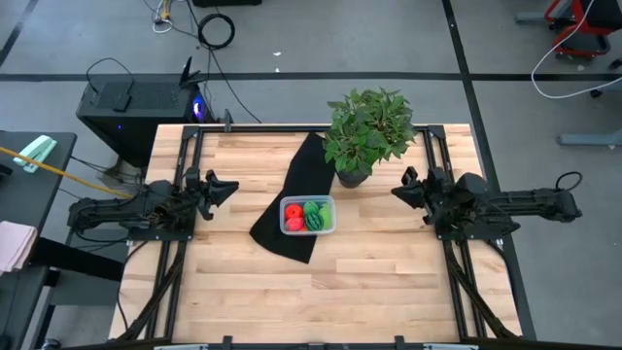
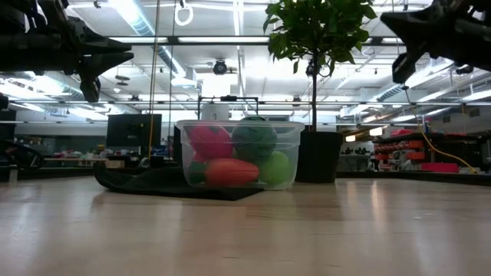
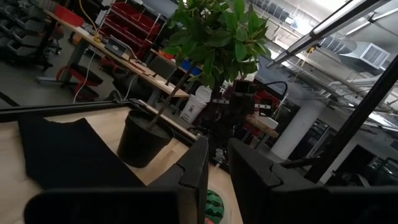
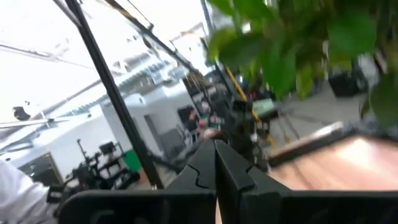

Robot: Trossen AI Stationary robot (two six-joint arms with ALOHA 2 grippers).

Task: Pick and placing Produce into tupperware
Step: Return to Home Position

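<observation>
While both arms are hanging raised at the desk's left and right sides, potted plant is standing far centre. Black cloth is lying left of it. Left tool is showing a narrow finger gap, empty. Right tool is sitting closed, empty. Tupperware is resting on the cloth's near end, holding the produce.

Wooden table: black cloth, potted plant
</observation>
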